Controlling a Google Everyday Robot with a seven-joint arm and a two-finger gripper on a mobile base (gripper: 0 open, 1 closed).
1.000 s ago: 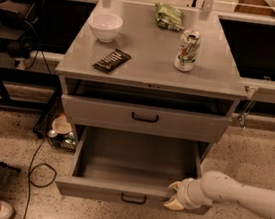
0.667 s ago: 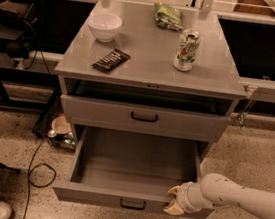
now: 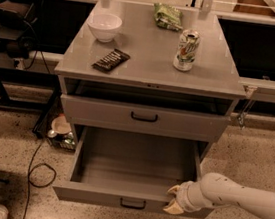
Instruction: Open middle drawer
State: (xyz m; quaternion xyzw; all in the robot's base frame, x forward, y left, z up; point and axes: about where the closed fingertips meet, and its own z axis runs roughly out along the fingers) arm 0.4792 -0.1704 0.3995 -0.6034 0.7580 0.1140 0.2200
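Beside the tool sits the open middle drawer.

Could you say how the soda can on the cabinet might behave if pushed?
The soda can stands upright, tall and narrow, so it would probably tip, then roll. Its thin metal likely dents easily. The gripper is at the open drawer's front.
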